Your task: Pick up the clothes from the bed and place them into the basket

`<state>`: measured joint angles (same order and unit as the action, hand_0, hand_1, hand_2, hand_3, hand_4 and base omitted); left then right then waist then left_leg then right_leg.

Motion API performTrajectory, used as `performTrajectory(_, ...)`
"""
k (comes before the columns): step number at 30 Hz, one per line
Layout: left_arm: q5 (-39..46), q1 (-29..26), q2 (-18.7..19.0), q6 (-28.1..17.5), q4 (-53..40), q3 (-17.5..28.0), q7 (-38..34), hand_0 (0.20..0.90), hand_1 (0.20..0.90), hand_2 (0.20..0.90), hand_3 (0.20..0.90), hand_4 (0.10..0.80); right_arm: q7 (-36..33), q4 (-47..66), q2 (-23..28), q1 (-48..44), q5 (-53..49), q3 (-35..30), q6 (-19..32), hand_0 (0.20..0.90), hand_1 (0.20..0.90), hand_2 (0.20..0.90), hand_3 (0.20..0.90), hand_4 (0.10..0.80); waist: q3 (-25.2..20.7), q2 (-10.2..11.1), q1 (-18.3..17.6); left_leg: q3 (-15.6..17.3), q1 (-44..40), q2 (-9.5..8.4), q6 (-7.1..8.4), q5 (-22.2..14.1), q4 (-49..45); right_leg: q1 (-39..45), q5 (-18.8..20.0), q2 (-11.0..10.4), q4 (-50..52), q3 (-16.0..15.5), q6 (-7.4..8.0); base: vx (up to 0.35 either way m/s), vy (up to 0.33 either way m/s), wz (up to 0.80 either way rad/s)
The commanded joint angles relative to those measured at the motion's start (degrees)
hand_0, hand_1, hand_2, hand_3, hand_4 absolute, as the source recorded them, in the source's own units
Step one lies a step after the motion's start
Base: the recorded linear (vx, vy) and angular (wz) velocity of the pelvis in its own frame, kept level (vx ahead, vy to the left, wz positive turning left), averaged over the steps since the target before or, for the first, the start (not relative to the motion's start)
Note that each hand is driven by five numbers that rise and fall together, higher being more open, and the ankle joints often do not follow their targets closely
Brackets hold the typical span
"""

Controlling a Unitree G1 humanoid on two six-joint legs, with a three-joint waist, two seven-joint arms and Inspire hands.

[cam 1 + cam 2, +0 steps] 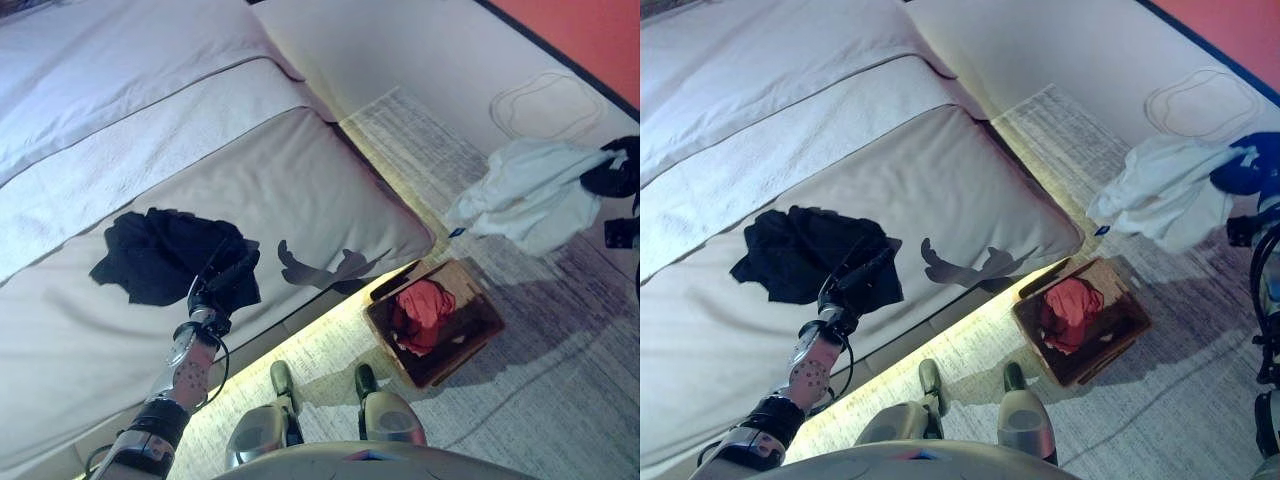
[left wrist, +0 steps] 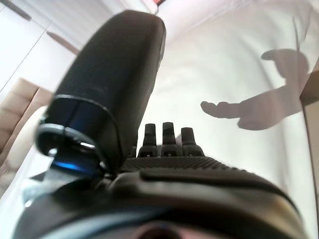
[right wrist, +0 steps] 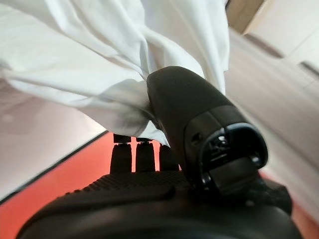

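While the right hand (image 1: 612,172) hangs at the right edge of the head views, well above the floor, its thumb and fingers pinch a white garment (image 1: 530,192), which droops in folds from the grip; the right wrist view shows the white cloth bunched against the thumb. Left hand (image 1: 225,282): stretched over the bed (image 1: 330,190), fingers fairly straight and loose, holding nothing, poised at the near edge of a black garment (image 1: 160,252); the fingertips do not touch the cloth. Black garment: crumpled in a heap on the pale cover, near the bed's front edge. Basket (image 1: 478,338): brown, square, on the grey carpet (image 1: 560,350) just beside the bed's corner, below and to the left of the hanging white garment. Red garment (image 1: 424,310): bundled inside the basket, toward its bed-side wall. Beyond the carpet, a pale floor and an orange-red strip (image 1: 590,35) at the far right corner.
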<state>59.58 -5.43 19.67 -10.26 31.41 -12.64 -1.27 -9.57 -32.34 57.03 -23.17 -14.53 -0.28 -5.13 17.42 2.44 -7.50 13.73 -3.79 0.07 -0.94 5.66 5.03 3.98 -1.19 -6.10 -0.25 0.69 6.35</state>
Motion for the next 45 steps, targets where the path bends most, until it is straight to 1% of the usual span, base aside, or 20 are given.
performTrajectory(1, -3.4, 0.4, -1.8, -3.9, 0.4, 1.4, 3.5, 0.900, 0.900, 0.900, 0.900, 0.800, 0.4, 4.3, 1.9, -0.8, 0.1, -3.7, 4.0, 0.300, 0.300, 0.300, 0.200, 0.100, -6.8, -0.5, 0.5, -2.6, -1.4, 0.65, 0.82, -6.7, -0.4, -6.8, 3.6, 4.3, 3.3, 0.0, -2.44, 0.053, -0.054, -0.19)
performTrajectory(3, -4.3, 1.0, -2.3, -3.4, 0.9, 2.0, 4.4, 0.900, 0.900, 0.900, 0.900, 0.800, 2.3, 5.1, -0.3, 2.2, 0.8, -4.0, 3.5, 0.300, 0.300, 0.300, 0.200, 0.100, -7.4, -0.4, -0.1, -1.7, -1.8, 0.97, 0.82, -6.9, -0.6, -6.6, 3.7, 4.6, 3.0, 0.7, -2.65, 0.061, -0.060, -0.14)
performTrajectory(5, -4.6, 1.0, -2.5, -3.1, 1.1, 2.1, 4.5, 0.900, 0.900, 0.900, 0.900, 0.800, 3.0, 5.0, -1.2, 3.0, 0.9, -3.8, 3.2, 0.300, 0.300, 0.300, 0.200, 0.100, -7.5, -0.4, -0.3, -1.3, -1.8, 1.07, 0.86, -7.1, -0.9, -6.5, 3.6, 4.8, 2.9, 0.8, -2.78, 0.038, -0.043, -0.14)
performTrajectory(6, -5.2, 1.0, -2.9, -2.6, 1.6, 2.1, 4.8, 0.900, 0.900, 0.900, 0.900, 0.800, 4.0, 4.5, -2.6, 3.4, 1.6, -3.4, 2.5, 0.300, 0.300, 0.300, 0.200, 0.100, -7.7, -0.4, -0.5, -1.0, -1.8, 1.18, 0.98, -7.3, -1.4, -6.4, 3.7, 4.9, 2.7, 1.0, -2.97, 0.030, -0.058, -0.17)
performTrajectory(13, -6.6, 1.0, -3.7, -1.5, 3.3, 1.6, 7.1, 0.900, 0.900, 0.900, 0.900, 0.800, 5.2, -2.8, -6.5, 1.6, 2.6, 0.7, -1.1, 0.300, 0.300, 0.300, 0.200, 0.100, -7.9, -1.1, 0.0, -1.1, -1.7, 1.23, 1.39, -7.9, -2.6, -5.6, 3.7, 5.1, 2.0, 1.1, -3.42, 0.027, -0.053, -0.04)
performTrajectory(16, -6.8, 0.7, -3.4, -1.0, 3.7, 1.3, 8.1, 0.900, 0.900, 0.900, 0.900, 0.800, 4.7, -7.2, -8.6, 1.8, 2.9, 2.2, -1.0, 0.300, 0.300, 0.300, 0.200, 0.100, -7.5, -1.8, 0.5, -1.5, -1.7, 1.18, 1.51, -7.8, -2.6, -5.4, 3.8, 5.1, 1.8, 0.9, -3.46, -0.007, -0.049, 0.01)
performTrajectory(20, -6.7, -0.2, -3.3, -1.8, 5.6, 0.7, 9.6, 0.900, 0.900, 0.900, 0.900, 0.800, 4.5, -13.9, -12.0, 1.1, 3.3, 3.6, -1.9, 0.300, 0.300, 0.300, 0.200, 0.100, -7.0, -2.8, 0.9, -2.1, -1.7, 0.88, 1.40, -7.6, -2.2, -5.4, 3.8, 5.2, 1.6, 0.8, -3.50, -0.027, -0.036, 0.01)
performTrajectory(24, -6.7, -0.6, -3.6, -2.4, 5.4, 0.3, 9.8, 0.900, 0.900, 0.900, 0.900, 0.800, 3.5, -20.4, -15.2, 2.5, 4.8, 4.5, -0.3, 0.300, 0.300, 0.300, 0.200, 0.100, -6.7, -3.6, 1.6, -2.6, -1.8, 0.70, 1.28, -7.5, -2.0, -5.1, 4.0, 5.0, 1.2, 0.5, -3.52, -0.023, -0.036, 0.02)
performTrajectory(25, -6.7, -0.7, -3.7, -2.4, 5.5, 0.2, 9.8, 0.900, 0.900, 0.900, 0.900, 0.800, 2.7, -21.2, -15.6, 2.6, 5.4, 4.7, -0.3, 0.432, 0.432, 0.432, 0.354, 0.254, -6.7, -3.8, 1.7, -2.7, -1.8, 0.67, 1.27, -7.4, -2.0, -5.0, 4.0, 5.0, 1.1, 0.4, -3.52, -0.017, -0.042, 0.07)
performTrajectory(26, -6.9, -0.7, -3.6, -2.5, 5.4, -0.2, 9.7, 0.900, 0.900, 0.900, 0.900, 0.800, 1.0, -22.7, -16.3, 2.6, 6.3, 5.0, 0.0, 0.900, 0.900, 0.900, 0.900, 0.800, -6.6, -4.0, 2.0, -3.0, -1.8, 0.62, 1.22, -7.4, -1.8, -4.9, 4.1, 5.0, 1.0, 0.4, -3.50, -0.019, -0.038, 0.05)
performTrajectory(29, -6.7, -0.8, -3.4, -3.0, 6.0, -0.9, 9.9, 0.900, 0.900, 0.900, 0.900, 0.800, 0.8, -24.6, -17.1, 1.9, 6.8, 5.4, 0.1, 0.900, 0.900, 0.900, 0.900, 0.800, -6.5, -4.6, 2.4, -3.5, -2.0, 0.45, 1.21, -7.2, -1.4, -4.8, 4.1, 4.9, 0.9, -0.1, -3.45, -0.032, -0.028, 0.02)
performTrajectory(33, -6.2, -0.7, -3.1, -3.1, 6.3, -1.0, 10.5, 0.900, 0.900, 0.900, 0.900, 0.800, 0.7, -24.3, -17.7, 2.5, 6.9, 5.9, 0.4, 0.900, 0.900, 0.900, 0.900, 0.800, -6.6, -5.3, 2.6, -3.9, -2.0, 0.24, 1.25, -6.8, -0.8, -4.5, 4.3, 4.7, 0.4, -0.5, -3.32, -0.025, -0.005, 0.07)
performTrajectory(38, -6.7, -0.5, -3.3, -3.2, 6.3, -1.1, 11.3, 0.900, 0.900, 0.900, 0.900, 0.800, -0.5, -22.5, -18.4, 4.0, 7.0, 5.6, 1.4, 0.900, 0.900, 0.900, 0.900, 0.800, -6.6, -5.3, 2.4, -3.9, -2.0, 0.27, 1.23, -6.7, -0.6, -4.6, 4.4, 4.7, 0.3, -0.5, -3.21, -0.014, -0.011, 0.04)
performTrajectory(41, -6.8, -0.4, -3.4, -3.2, 6.2, -1.2, 11.3, 0.900, 0.900, 0.900, 0.900, 0.800, -1.7, -20.5, -18.2, 4.2, 6.7, 5.5, 1.9, 0.900, 0.900, 0.900, 0.900, 0.800, -6.5, -5.3, 2.3, -3.8, -2.1, 0.37, 1.25, -6.7, -0.7, -4.5, 4.3, 4.7, 0.4, -0.5, -3.22, 0.000, 0.000, 0.00)
performTrajectory(45, -6.5, -0.4, -3.7, -3.3, 5.4, -1.5, 10.4, 0.900, 0.900, 0.900, 0.900, 0.800, -4.9, -14.1, -17.4, 3.7, 8.4, 5.7, 1.2, 0.900, 0.900, 0.900, 0.900, 0.800, -5.9, -5.7, 1.8, -3.8, -1.8, 0.36, 1.28, -6.8, -1.3, -4.9, 3.9, 4.7, 1.3, -0.6, -3.38, 0.000, 0.000, 0.00)
